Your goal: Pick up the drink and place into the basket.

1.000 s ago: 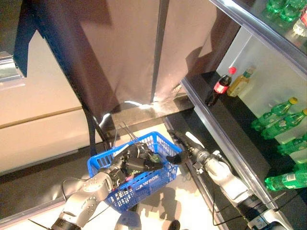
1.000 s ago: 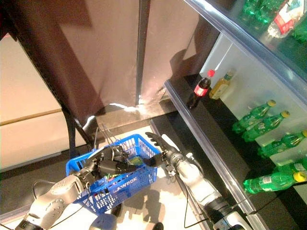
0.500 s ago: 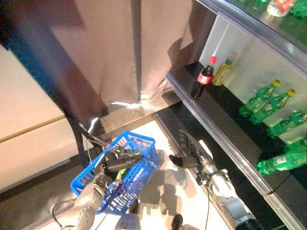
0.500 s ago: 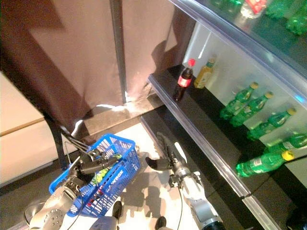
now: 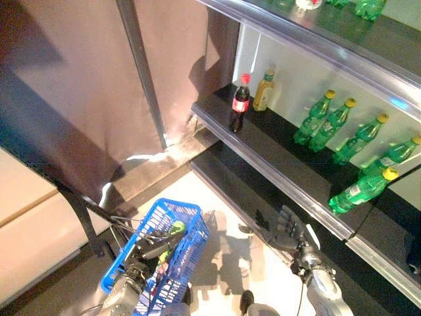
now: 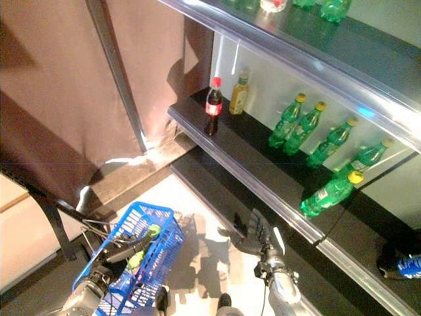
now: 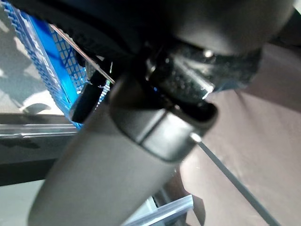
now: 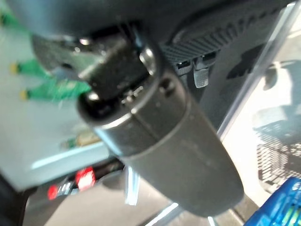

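Carrying the blue basket (image 5: 172,232) by its handle in my left hand (image 5: 135,271) | a green drink (image 6: 143,245) already lies inside | right hand (image 6: 252,236) relaxed, fingers spread — empty, low beside the shelf (image 6: 263,191) of bottles (image 6: 297,122).

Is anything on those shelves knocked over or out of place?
Nothing is knocked over: one green plastic bottle with a yellow cap stands upright at the shelf's front edge, while the other green bottles stand behind it.

Left robot hand (image 7: 141,94) fills most of the frame, fingers not readable. Blue mesh basket (image 7: 51,66) wall shows past it, thin wire handle (image 7: 80,54) crossing; brown curtain (image 7: 263,141) behind.
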`<state>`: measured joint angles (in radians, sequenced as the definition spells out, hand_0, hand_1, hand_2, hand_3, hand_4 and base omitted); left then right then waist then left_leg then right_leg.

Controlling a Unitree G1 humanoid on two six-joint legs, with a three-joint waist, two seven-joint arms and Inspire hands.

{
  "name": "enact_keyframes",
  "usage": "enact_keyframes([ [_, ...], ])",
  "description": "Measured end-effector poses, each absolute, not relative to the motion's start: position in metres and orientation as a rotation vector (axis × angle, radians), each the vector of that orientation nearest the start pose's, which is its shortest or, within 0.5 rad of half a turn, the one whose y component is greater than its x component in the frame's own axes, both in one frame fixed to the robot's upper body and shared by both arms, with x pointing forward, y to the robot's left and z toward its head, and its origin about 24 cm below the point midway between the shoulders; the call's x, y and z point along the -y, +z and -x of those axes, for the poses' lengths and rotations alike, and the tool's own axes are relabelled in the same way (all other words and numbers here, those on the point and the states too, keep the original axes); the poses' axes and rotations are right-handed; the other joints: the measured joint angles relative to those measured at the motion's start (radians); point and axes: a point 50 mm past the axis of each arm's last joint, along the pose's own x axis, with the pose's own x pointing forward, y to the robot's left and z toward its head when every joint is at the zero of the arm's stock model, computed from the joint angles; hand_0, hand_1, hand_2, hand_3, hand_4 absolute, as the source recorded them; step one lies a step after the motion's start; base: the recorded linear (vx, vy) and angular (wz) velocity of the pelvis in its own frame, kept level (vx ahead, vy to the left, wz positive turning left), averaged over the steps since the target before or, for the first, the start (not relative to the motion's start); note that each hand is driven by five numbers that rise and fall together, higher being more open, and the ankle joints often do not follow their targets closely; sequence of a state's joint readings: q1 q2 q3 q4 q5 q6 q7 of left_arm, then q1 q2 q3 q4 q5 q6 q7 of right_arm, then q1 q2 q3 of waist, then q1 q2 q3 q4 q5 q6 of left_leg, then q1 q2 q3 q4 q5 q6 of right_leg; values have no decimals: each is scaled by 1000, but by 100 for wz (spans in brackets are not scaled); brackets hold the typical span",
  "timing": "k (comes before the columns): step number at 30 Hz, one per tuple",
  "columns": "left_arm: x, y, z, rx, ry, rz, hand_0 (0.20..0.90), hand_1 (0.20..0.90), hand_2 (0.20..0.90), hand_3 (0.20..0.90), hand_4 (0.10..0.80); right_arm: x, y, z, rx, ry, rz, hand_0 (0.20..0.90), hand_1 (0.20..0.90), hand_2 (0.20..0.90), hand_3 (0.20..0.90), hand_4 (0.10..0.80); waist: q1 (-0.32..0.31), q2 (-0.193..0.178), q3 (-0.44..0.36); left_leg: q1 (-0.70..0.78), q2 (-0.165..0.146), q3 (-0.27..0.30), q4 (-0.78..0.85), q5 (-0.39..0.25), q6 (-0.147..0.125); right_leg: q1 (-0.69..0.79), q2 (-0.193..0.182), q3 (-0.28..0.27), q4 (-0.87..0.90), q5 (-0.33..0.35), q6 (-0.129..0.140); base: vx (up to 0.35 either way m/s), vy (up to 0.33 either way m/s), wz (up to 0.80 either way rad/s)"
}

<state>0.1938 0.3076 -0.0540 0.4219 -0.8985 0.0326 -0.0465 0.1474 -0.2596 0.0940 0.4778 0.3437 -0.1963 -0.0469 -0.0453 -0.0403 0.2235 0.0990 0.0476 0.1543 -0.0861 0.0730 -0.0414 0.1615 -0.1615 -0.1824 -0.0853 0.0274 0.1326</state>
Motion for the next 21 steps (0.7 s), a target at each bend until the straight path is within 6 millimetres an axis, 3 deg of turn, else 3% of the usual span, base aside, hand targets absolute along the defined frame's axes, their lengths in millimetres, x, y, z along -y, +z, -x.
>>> enact_keyframes([
  [3, -230, -101, -150, -642, 329, 618, 300, 300, 300, 200, 100, 227, -91, -165, -540, -223, -77, 900, 900, 900, 900, 800, -14, 30, -42, 22, 1, 32, 0, -13, 0, -3, 3, 38, 0, 2, 2, 15, 35, -41],
  [8, -230, -122, -142, -699, 384, 629, 300, 300, 300, 200, 100, 259, -125, -118, -743, -437, -141, 900, 900, 900, 900, 800, -21, 40, -83, 42, 4, 70, -2, -24, -1, -10, 6, 75, 0, 3, 2, 19, 25, -23],
  [14, -242, -144, -108, -833, 502, 610, 300, 300, 300, 200, 100, 276, -141, -77, -887, -544, -159, 900, 900, 900, 900, 800, -62, 29, -139, 60, 8, 119, -7, -41, -4, -23, 10, 130, -5, 3, 2, 26, 18, -27],
  [21, -247, -156, -79, -953, 507, 536, 300, 300, 300, 200, 100, 276, -149, -55, -978, -542, -151, 900, 900, 900, 900, 800, -70, 19, -149, 77, 11, 156, -7, -51, -5, -28, 14, 165, 0, 6, 1, 22, 18, -16],
])
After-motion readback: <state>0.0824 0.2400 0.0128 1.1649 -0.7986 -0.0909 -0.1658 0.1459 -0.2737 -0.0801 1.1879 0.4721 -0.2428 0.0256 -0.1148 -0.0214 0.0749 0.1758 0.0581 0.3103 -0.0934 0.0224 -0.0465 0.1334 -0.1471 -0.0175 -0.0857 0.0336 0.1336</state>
